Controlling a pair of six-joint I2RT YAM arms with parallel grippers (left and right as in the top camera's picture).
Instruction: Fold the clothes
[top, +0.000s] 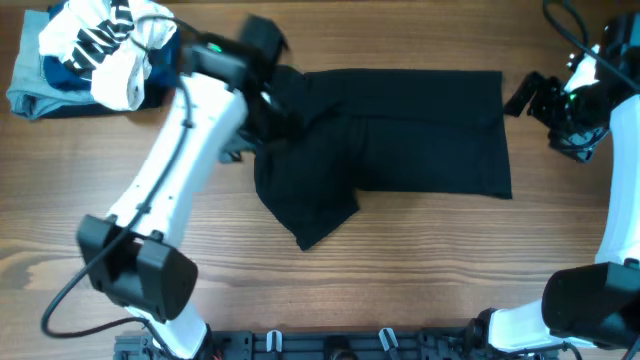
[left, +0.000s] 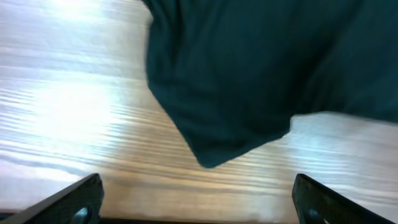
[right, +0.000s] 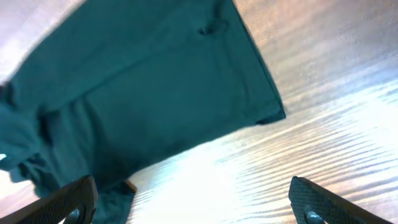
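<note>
Both arms hover over a black T-shirt spread on the wooden counter. The left fingers stand wide and hold nothing, and a loose, rumpled point of cloth lies just ahead of them. The right fingers are equally wide and empty, with the shirt's straight edge and a corner ahead of them. The fabric looks light, limp and prone to bunching, so pinching a corner or edge at each end would likely serve best. No logo or lettering shows on the shirt. Well beyond the left fingers, a white garment with unreadable black lettering tops navy and light-blue garments.
</note>
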